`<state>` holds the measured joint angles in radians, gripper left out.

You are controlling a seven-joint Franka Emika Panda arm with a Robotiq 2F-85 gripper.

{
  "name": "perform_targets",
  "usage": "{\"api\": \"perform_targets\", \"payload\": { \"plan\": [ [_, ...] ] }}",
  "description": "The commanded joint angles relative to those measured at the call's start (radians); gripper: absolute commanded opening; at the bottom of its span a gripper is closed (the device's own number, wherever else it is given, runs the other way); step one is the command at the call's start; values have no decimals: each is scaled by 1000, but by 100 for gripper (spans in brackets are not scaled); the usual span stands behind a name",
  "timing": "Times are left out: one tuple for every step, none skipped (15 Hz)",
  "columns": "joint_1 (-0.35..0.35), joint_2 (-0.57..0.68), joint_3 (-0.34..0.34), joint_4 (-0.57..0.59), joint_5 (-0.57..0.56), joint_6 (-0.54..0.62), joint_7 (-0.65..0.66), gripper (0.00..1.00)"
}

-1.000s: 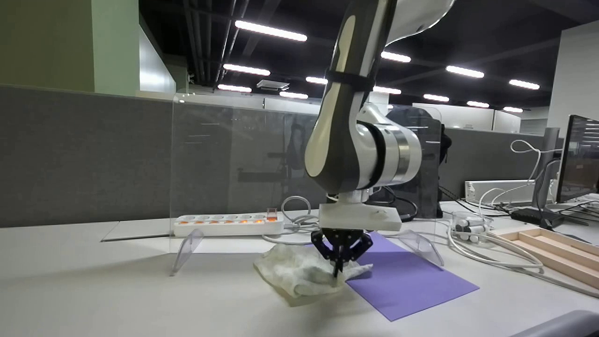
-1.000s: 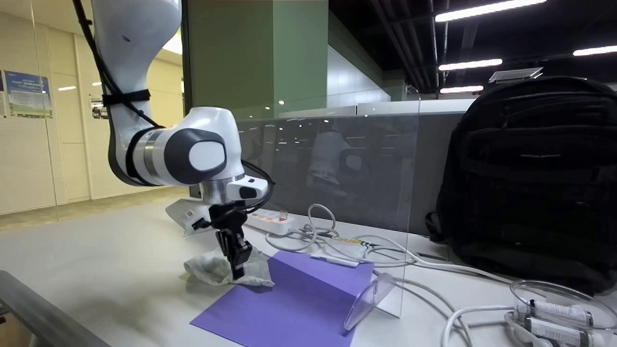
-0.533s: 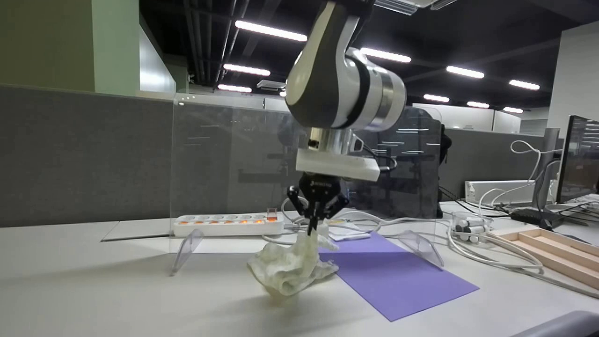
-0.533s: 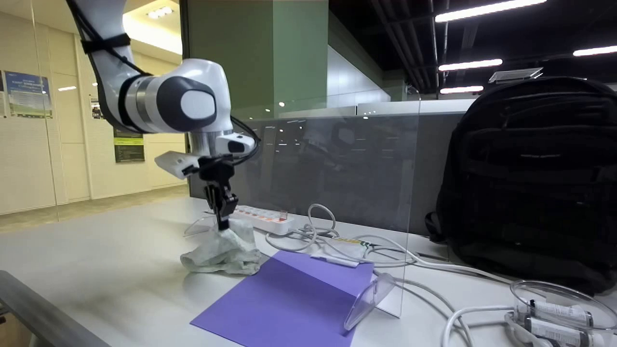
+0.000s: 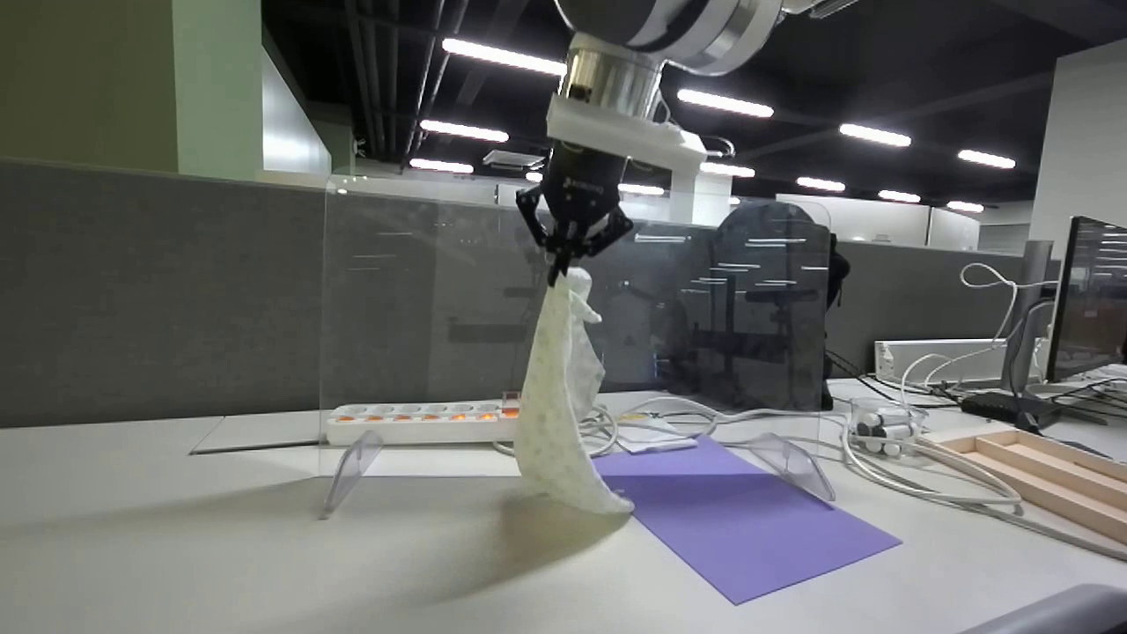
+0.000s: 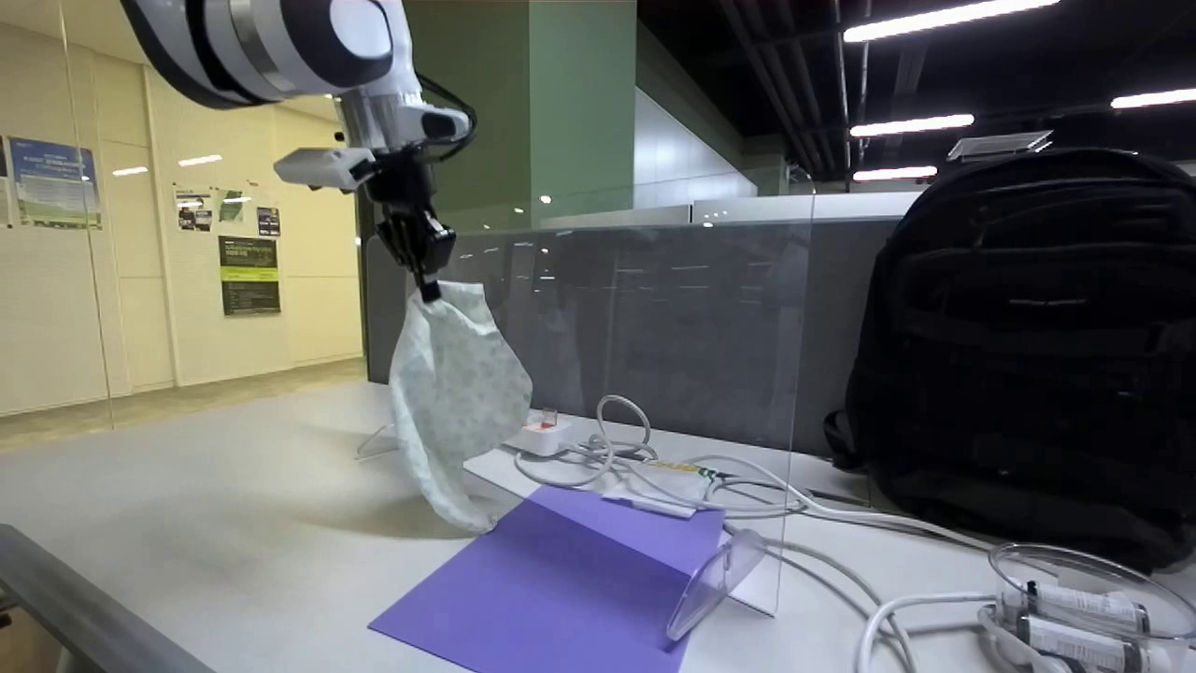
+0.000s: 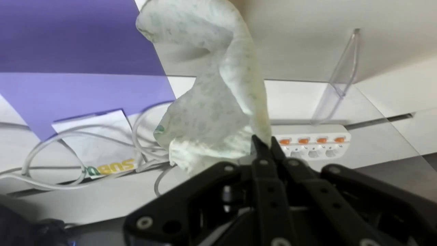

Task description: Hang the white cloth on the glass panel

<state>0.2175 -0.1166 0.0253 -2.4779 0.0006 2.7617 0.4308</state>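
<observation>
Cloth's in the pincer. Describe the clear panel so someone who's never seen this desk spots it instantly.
Find the grey partition behind the desk. In front of it, a wide clear panel stands upright on curved transparent feet, a white power strip showing through it. Unlike the purple sheet lying on the desk, it is see-through, marked mainly by edges and reflections.

Matt cloth (image 6: 464, 379), glossy panel (image 5: 440, 299).
</observation>
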Motion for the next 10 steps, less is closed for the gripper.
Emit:
{"api": "perform_targets", "payload": {
  "plan": [
    [-53, -126, 73, 5, 11, -69, -9, 0],
    [-64, -71, 82, 5, 22, -30, -17, 2],
    [-70, -99, 94, 4, 24, -44, -18, 2],
    [-73, -118, 99, 3, 26, -54, -20, 2],
    [-75, -126, 100, 2, 26, -58, -21, 2],
    [-71, -118, 103, 3, 30, -44, -26, 0],
    [-66, -118, 108, 7, 37, -35, -39, 0],
    [-67, -120, 119, 12, 38, -27, -49, 0],
    [-72, -128, 137, 18, 19, -23, -49, 0],
    [-72, -134, 149, 24, 14, -17, -55, 0]
  ]
}}
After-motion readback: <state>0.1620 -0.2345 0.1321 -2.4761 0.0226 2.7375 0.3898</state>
